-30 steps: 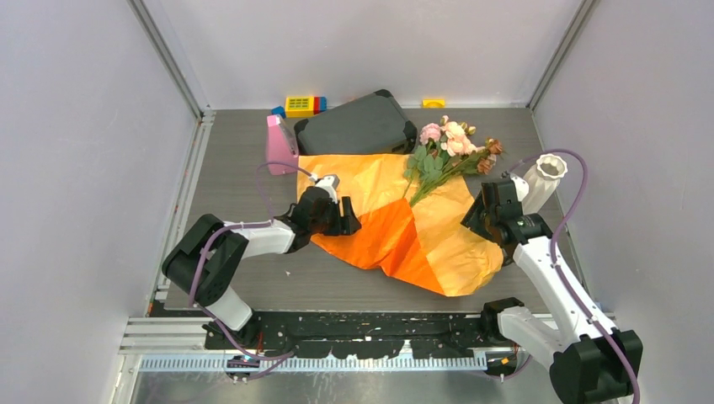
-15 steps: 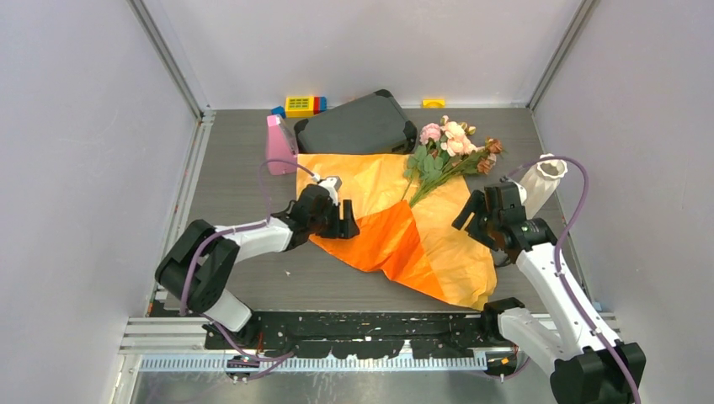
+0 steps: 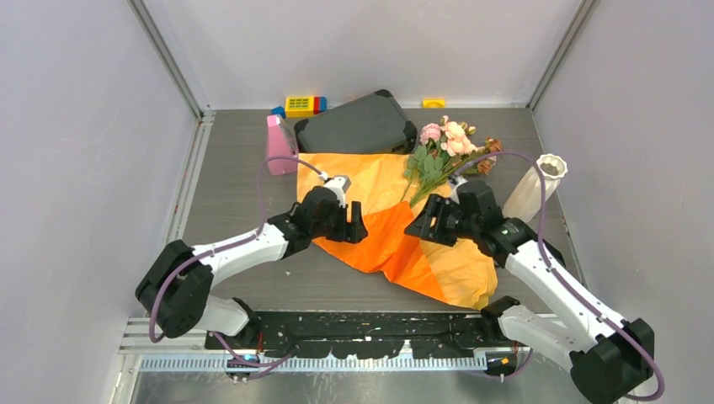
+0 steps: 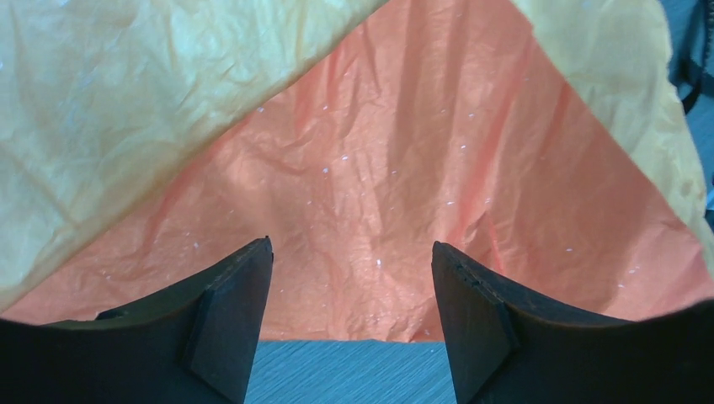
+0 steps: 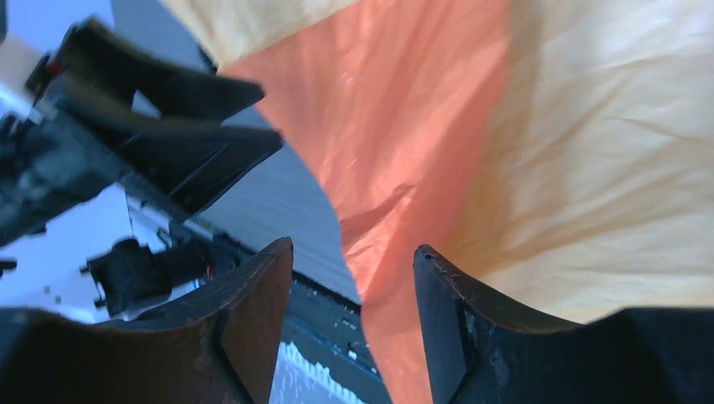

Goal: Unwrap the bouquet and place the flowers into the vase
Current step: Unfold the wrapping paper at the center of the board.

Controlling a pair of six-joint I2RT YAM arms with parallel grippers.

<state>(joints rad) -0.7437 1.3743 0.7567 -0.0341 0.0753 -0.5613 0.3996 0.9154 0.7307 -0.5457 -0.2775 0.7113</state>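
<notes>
- The black two-finger left gripper (image 4: 349, 252) hovers low at the near-left edge of the crinkled orange paper sheet (image 3: 383, 244). Its jaws stand wide, with only table and paper showing between them. If it closes here it would pinch the sheet, and a pull could drag whatever lies on it.
- The paper sheet lies opened out on the grey table (image 3: 236, 168); I can see no ribbon.
- The black right gripper (image 5: 354, 252) hangs over the sheet's middle, jaws apart on nothing, with a raised orange fold just beyond the tips. A low reach toward the stems could snag that fold instead.
- The pink and peach rose flowers (image 3: 442, 156), with green leaves and thin stems, lie at the sheet's far right corner. Gripping only a few stems may let the bunch splay or slip.
- The small white wavy-rimmed vase (image 3: 539, 178) stands upright, right of the flowers and apart from them. It looks narrow, so a sideways nudge from arm or stems could tip it.
</notes>
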